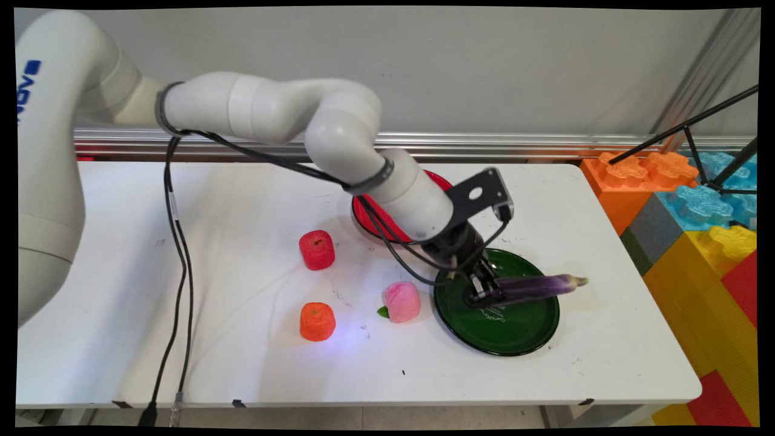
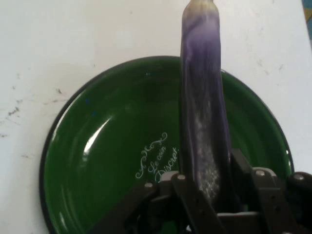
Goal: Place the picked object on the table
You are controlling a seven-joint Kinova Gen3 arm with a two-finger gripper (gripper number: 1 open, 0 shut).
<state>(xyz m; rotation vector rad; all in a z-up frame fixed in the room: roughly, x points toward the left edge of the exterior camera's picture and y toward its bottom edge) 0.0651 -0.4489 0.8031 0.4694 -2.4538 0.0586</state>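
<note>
My gripper (image 1: 484,290) is shut on one end of a long purple eggplant (image 1: 536,286), holding it level just above the green plate (image 1: 514,336). The eggplant's pale tip sticks out past the plate's right rim. In the hand view the eggplant (image 2: 204,112) runs up from between the fingers (image 2: 187,195) across the green plate (image 2: 107,141), which carries white lettering. A pink peach (image 1: 401,301) lies just left of the plate.
A red plate (image 1: 369,215) sits behind the arm's wrist. A red apple (image 1: 316,249) and an orange fruit (image 1: 317,321) lie left of the peach. Big coloured foam blocks (image 1: 696,212) stand off the table's right end. Black cables (image 1: 178,260) hang over the left side.
</note>
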